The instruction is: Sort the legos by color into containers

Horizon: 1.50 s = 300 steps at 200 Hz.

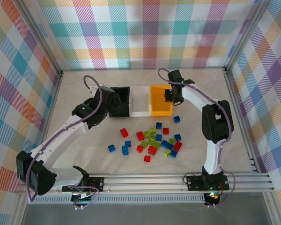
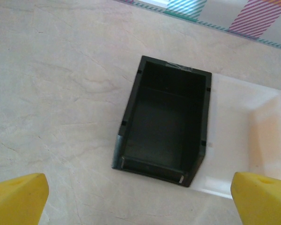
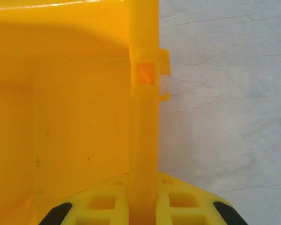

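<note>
Three bins stand in a row at the far side of the table (image 1: 131, 164), side against side.

The left gripper (image 2: 140, 199) hovers over the black bin (image 1: 122, 101), its jaws spread wide with nothing between them. The bin below looks empty. The white bin (image 1: 140, 101) in the middle looks bare too.

At the right end, the right gripper (image 3: 143, 201) is clamped on the right-hand wall of the orange-yellow bin (image 1: 159, 99), with the thin wall pinched between its fingers.

The legos (image 1: 152, 150), red, blue and lime green, lie loose on the table nearer the arms, mostly in front of the white and orange-yellow bins. I can make out none inside a bin.

Sorting proper seems not to have begun, and the step in hand looks like placing or steadying the orange-yellow bin. If the bin is to be moved, it needs a level pull so it doesn't tip. Otherwise the right gripper should let go and come down on one brick that sits apart from its neighbours.
</note>
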Motion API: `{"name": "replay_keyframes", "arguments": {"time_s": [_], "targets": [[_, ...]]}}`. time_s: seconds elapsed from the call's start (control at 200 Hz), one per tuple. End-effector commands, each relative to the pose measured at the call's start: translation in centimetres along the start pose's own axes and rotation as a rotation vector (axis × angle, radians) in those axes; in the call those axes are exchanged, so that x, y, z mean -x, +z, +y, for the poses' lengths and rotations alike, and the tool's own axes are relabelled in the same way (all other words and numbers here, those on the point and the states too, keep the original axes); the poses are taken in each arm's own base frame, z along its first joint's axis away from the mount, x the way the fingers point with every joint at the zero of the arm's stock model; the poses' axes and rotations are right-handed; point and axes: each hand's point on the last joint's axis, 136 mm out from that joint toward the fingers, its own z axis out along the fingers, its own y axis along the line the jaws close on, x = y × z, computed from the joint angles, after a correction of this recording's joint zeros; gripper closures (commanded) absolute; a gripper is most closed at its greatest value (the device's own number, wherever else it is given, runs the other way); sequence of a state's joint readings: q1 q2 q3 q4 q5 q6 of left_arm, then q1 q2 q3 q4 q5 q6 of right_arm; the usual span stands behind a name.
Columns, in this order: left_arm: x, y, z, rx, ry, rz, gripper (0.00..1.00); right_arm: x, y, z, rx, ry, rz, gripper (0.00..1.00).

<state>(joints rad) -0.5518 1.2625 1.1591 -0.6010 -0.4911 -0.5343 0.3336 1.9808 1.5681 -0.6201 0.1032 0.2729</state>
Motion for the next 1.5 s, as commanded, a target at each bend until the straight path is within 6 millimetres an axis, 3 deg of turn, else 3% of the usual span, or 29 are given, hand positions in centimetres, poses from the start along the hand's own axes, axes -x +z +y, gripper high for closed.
{"name": "replay_keyframes", "arguments": {"time_s": [0.0,0.425,0.495,0.63,0.705,0.81,0.96,1.04,1.19,1.36,1.495], "targets": [[-0.6,-0.2,1.0,0.022,0.006,0.013,0.0,0.9,-2.5,0.5,0.088,-0.056,-0.025,1.0],[-0.8,-0.2,1.4,0.038,0.008,0.012,0.0,0.5,-0.6,0.1,0.089,-0.014,0.002,1.0],[-0.8,-0.2,1.4,0.037,0.01,0.012,0.0,0.2,-0.4,0.1,0.091,0.001,0.005,0.9],[-0.8,-0.1,1.3,0.038,0.009,0.012,0.0,-0.4,-0.2,0.0,0.09,0.034,0.014,0.89],[-0.8,0.0,1.3,0.038,0.01,0.013,0.0,-0.5,-0.1,-0.1,0.09,0.049,0.015,0.8],[-0.7,-0.1,1.3,0.038,0.007,0.011,0.0,0.0,-0.6,-0.2,0.084,0.055,-0.008,0.59],[-0.1,-0.6,1.0,0.016,-0.02,-0.006,0.0,1.6,-3.3,-0.1,0.085,0.06,-0.091,0.42],[0.0,-0.9,0.8,-0.005,-0.048,-0.008,0.0,1.4,-4.8,0.1,0.108,0.078,-0.112,0.37],[-0.6,-1.4,-0.9,-0.128,-0.003,0.019,0.0,-2.0,-6.2,-0.2,0.111,0.132,-0.097,0.35],[-1.3,-1.7,0.0,-0.135,-0.047,-0.005,0.0,-7.4,-7.1,-1.8,0.074,0.188,-0.066,0.35],[-2.1,-1.5,0.7,-0.115,-0.076,0.028,0.0,-11.2,-6.6,-3.1,0.038,0.199,-0.025,0.35]]}}
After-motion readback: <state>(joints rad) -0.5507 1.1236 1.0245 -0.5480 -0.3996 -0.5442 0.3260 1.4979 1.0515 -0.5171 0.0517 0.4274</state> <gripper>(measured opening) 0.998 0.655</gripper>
